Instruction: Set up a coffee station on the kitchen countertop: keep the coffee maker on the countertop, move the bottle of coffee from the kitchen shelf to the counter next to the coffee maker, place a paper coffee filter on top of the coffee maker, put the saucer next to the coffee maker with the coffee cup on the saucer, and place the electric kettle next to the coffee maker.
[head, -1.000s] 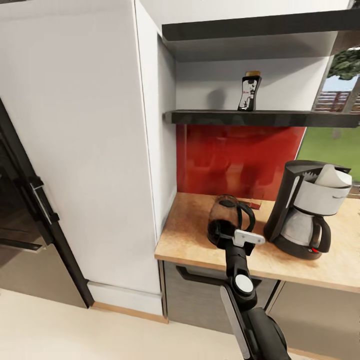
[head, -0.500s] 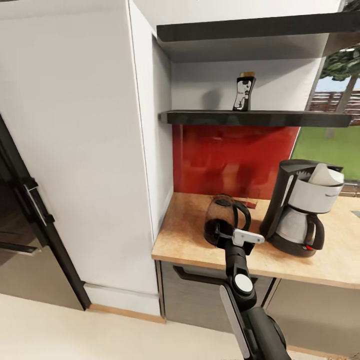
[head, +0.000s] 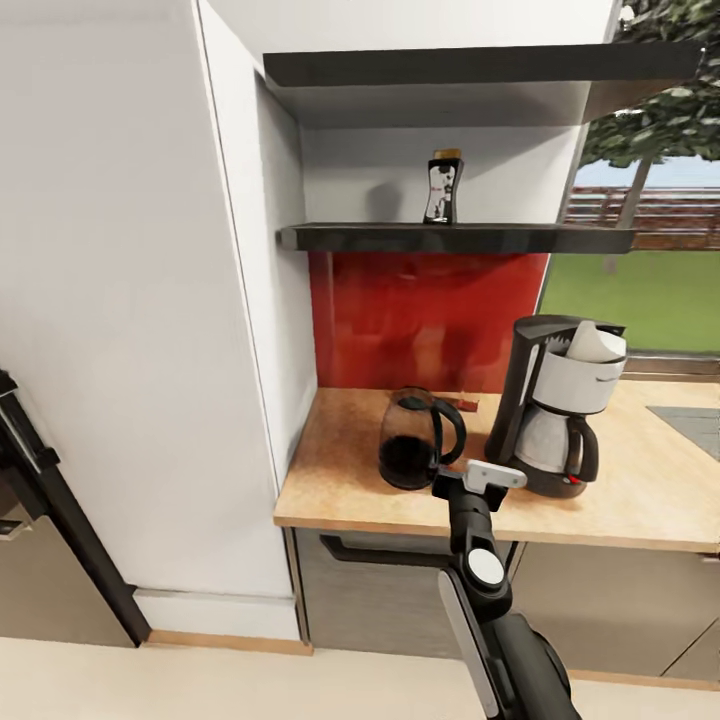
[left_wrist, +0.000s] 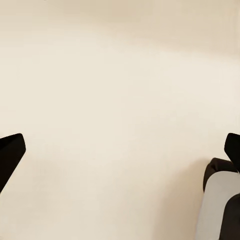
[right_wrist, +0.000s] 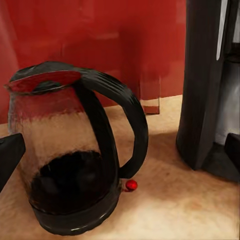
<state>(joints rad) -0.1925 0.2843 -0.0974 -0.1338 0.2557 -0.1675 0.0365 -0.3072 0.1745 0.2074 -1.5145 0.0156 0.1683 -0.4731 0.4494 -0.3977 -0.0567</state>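
Backing off from the kettle (head: 412, 452), your right fingers (right_wrist: 11, 152) now hang spread and empty just short of its handle. It stands on the surface (head: 350, 470) beside the coffee maker (head: 553, 408), which wears the filter (head: 594, 342). Your jar (head: 441, 187) sits on the shelf (head: 460, 238) above.

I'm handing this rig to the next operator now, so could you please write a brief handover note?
Left gripper: open, empty, facing pale floor.
Right gripper: open, empty, just short of the electric kettle.
Kettle stands on the kitchen countertop beside the coffee maker; paper coffee filter sits in the maker's top. Both look done.
Bottle of coffee is on the kitchen shelf.
Left: bring the bottle down, then saucer and cup.
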